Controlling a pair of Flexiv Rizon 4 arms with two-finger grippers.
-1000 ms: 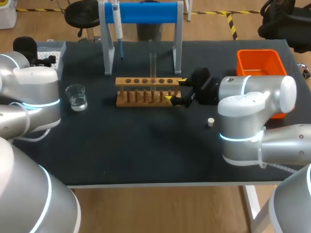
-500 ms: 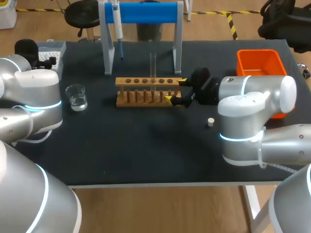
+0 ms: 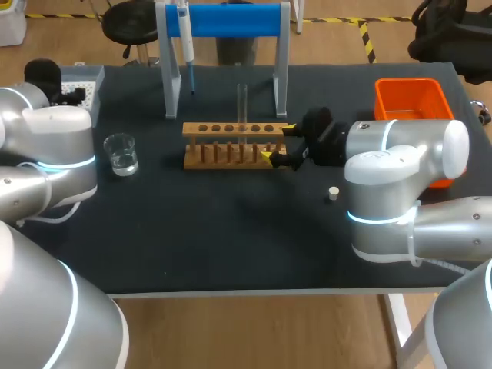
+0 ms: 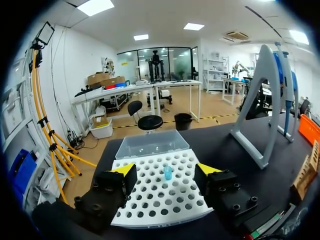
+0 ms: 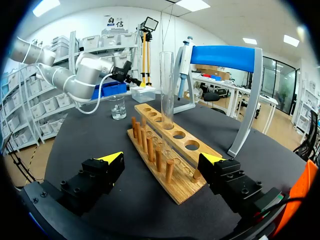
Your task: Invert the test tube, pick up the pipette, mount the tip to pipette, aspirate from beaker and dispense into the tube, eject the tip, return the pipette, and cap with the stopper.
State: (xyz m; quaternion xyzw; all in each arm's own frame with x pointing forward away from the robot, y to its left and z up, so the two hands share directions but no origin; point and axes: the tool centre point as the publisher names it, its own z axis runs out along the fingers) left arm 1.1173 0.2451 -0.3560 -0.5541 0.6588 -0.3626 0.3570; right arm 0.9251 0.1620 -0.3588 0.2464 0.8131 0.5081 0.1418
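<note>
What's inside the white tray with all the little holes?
One small blue pipette tip stands in a hole near the middle of the white tray. The other holes that show look empty. Some corner holes are hidden behind the left gripper, and under the plate cannot be seen.

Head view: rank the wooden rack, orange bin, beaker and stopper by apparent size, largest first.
1. The wooden rack and orange bin: too close to rank, since my right arm hides part of the bin.
2. The beaker.
3. The stopper, smallest.
</note>
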